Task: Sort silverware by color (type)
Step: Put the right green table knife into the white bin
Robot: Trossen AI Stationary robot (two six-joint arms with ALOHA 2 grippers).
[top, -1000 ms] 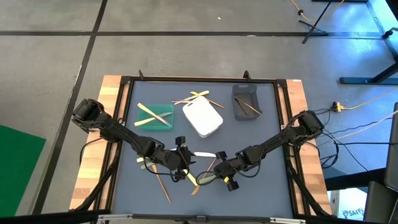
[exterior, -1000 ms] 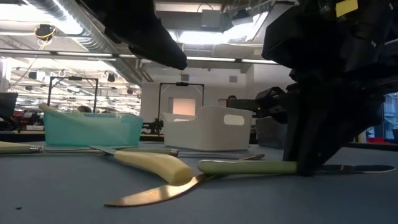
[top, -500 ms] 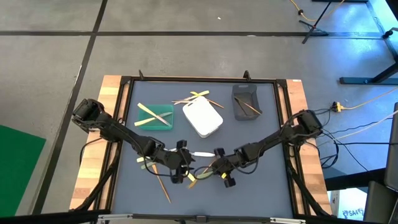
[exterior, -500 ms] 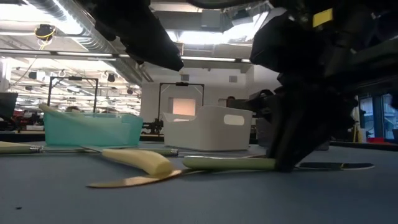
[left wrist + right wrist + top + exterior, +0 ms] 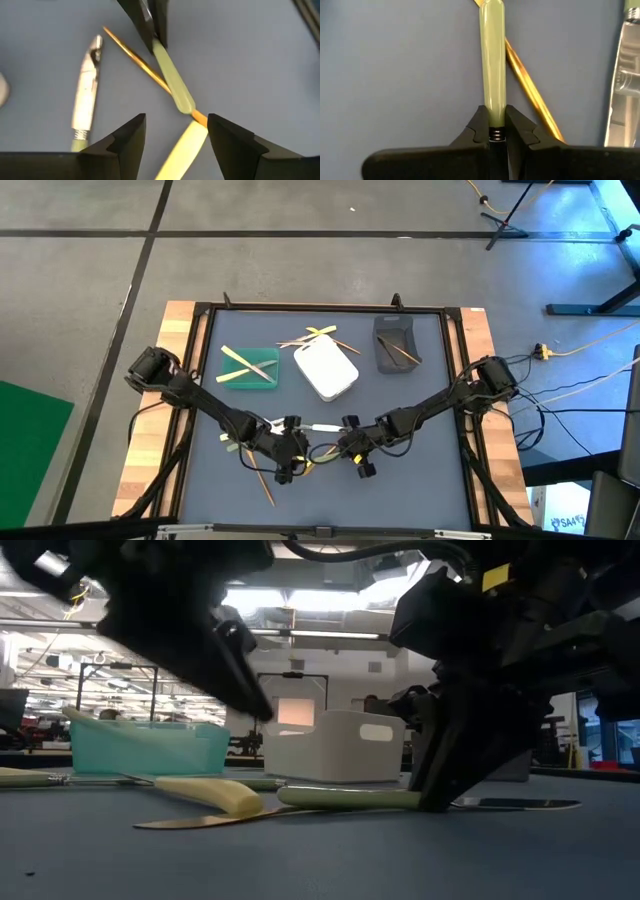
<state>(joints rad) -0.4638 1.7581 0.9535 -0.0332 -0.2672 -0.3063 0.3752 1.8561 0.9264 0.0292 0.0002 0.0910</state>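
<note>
Pinching the metal neck of a light green-handled utensil (image 5: pixel 492 65), the right tool (image 5: pixel 493 131) has its fingers pressed together on it near the middle of the grey table (image 5: pixel 420 480). The green handle lies flat, pointing left toward the left tool (image 5: pixel 176 131), and crosses over a thin orange-brown utensil (image 5: pixel 135 57). The left tool hovers just over this crossing with its fingers spread wide, holding nothing; a pale yellow handle (image 5: pixel 181 152) lies between them. A silver utensil head (image 5: pixel 86 97) rests just beside these. Farther back stand a green tray (image 5: pixel 250 368), a white bin (image 5: pixel 326 370) and a grey bin (image 5: pixel 396 343), each with utensils in or beside it.
</note>
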